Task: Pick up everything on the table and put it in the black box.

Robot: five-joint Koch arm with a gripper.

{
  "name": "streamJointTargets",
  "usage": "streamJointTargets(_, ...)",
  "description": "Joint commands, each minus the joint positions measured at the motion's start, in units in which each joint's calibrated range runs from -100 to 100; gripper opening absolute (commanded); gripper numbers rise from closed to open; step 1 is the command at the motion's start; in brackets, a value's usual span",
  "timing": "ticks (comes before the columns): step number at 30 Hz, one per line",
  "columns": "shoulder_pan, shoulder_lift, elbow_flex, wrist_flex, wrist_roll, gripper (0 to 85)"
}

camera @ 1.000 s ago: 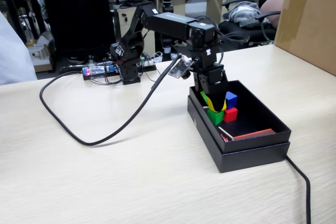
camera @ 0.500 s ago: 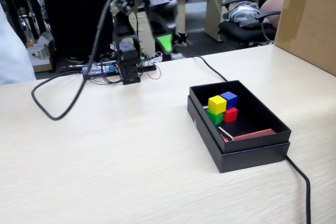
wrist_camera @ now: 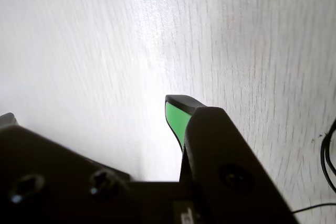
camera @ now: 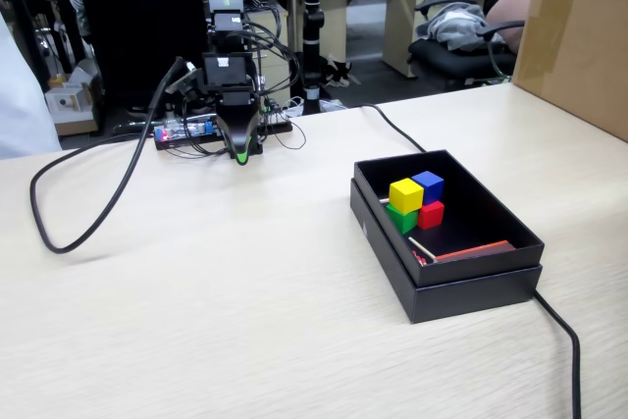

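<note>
The black box (camera: 471,287) stands on the right of the table in the fixed view. Inside it lie a yellow cube (camera: 405,194), a blue cube (camera: 429,183), a green cube (camera: 401,218) and a red cube (camera: 431,214), bunched together. A flat red piece (camera: 474,250) and a thin stick (camera: 422,248) lie near its front wall. My gripper (camera: 240,154) hangs folded at the arm's base, far back left of the box, tip down at the table. In the wrist view the gripper (wrist_camera: 89,115) holds nothing. Bare table shows between the green-padded finger (wrist_camera: 176,116) and the other jaw.
A thick black cable (camera: 93,208) loops over the table's left side, and another cable (camera: 561,336) runs past the box to the front right. A cardboard box (camera: 579,41) stands at the back right. Thin wires (wrist_camera: 329,156) show at the wrist view's right edge.
</note>
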Motion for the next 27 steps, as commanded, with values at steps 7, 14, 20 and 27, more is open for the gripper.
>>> streamJointTargets(7,2.1,-1.2,-10.6,17.9,0.3,54.1)
streamJointTargets(14,2.9,-1.2,-19.9,27.4,0.3,54.0)
streamJointTargets(20,3.8,-1.2,-29.2,33.8,0.1,54.0)
streamJointTargets(27,3.8,-1.2,-36.3,39.8,-0.9,53.9)
